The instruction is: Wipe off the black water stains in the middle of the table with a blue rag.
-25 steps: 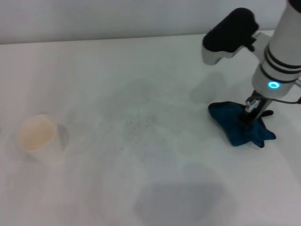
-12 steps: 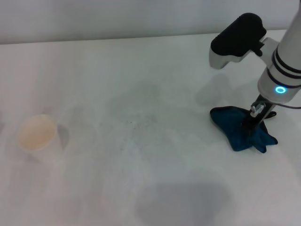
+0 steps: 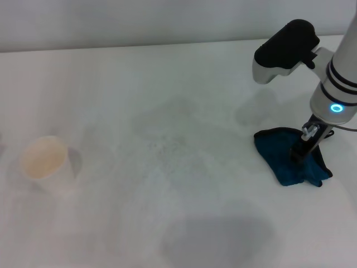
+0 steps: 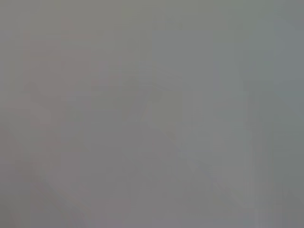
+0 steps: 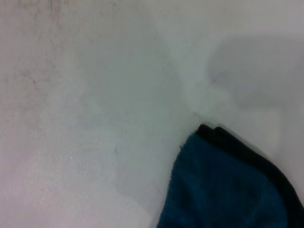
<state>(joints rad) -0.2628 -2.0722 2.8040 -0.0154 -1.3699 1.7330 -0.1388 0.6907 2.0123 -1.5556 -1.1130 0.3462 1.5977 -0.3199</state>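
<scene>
The blue rag [image 3: 281, 159] lies crumpled on the white table [image 3: 139, 78] at the right side. My right gripper [image 3: 301, 152] comes down from above and is shut on the rag's middle, pressing it to the tabletop. The right wrist view shows a corner of the blue rag [image 5: 223, 190] with its black edging. No black water stains show; the middle of the table carries only a faint grey smear [image 3: 167, 146]. The left gripper is out of view, and the left wrist view is a plain grey field.
A white paper cup [image 3: 43, 162] stands at the left side of the table. The table's far edge [image 3: 139, 46] meets a pale wall. A soft shadow [image 3: 217, 237] lies near the front.
My right arm has slid to the right and slightly toward the front, dragging the blue rag along the table with it. The cup has not moved.
</scene>
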